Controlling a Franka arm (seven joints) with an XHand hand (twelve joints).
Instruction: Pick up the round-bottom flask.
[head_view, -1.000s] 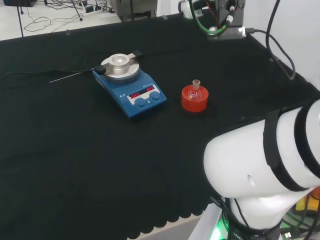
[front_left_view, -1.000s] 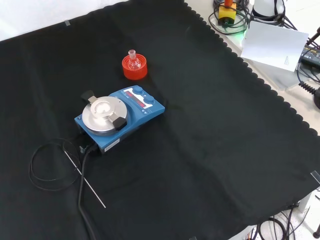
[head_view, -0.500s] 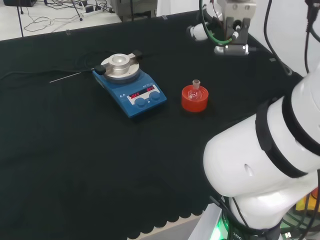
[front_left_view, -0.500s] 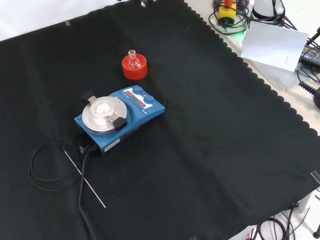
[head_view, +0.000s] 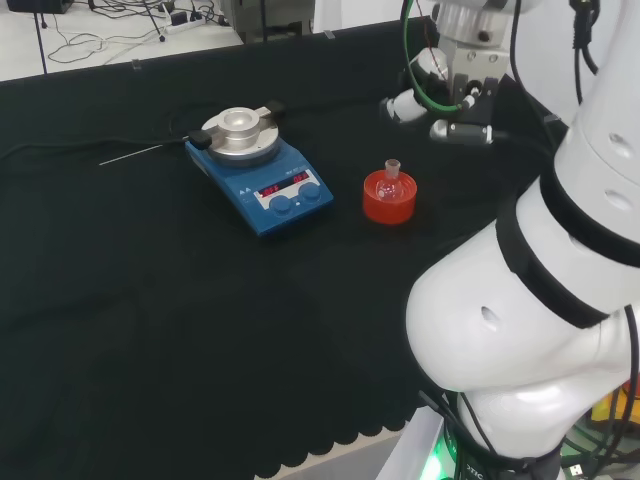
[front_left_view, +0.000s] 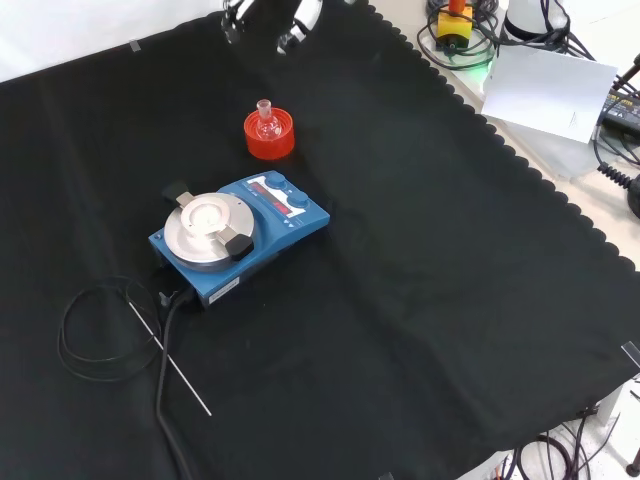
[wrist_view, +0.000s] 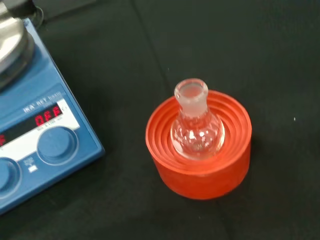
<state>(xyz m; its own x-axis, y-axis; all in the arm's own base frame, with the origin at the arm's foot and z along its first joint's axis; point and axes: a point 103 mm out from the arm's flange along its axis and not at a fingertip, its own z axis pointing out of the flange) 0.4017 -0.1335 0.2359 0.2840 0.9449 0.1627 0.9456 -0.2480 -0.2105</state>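
A small clear round-bottom flask (head_view: 391, 180) (front_left_view: 265, 120) (wrist_view: 196, 125) stands upright, neck up, in a red ribbed ring stand (head_view: 389, 206) (front_left_view: 270, 144) (wrist_view: 200, 172) on the black cloth. The hand (head_view: 442, 98) hangs in the air above and beyond the flask in the head view, apart from it. In the front view its fingertips (front_left_view: 298, 26) reach in from the top edge, above the flask. The fingers are spread and relaxed, with nothing between them.
A blue stirrer hotplate (head_view: 258, 170) (front_left_view: 236, 234) (wrist_view: 30, 125) with a round metal top stands close beside the stand. A thin metal rod (front_left_view: 170, 362) and a coiled black cable (front_left_view: 85, 345) lie behind it. The arm's white links (head_view: 540, 330) stand at the head view's right.
The hand has come down and toward the flask in the head view, and its fingertips have entered the front view's top. The flask and stand have not moved.
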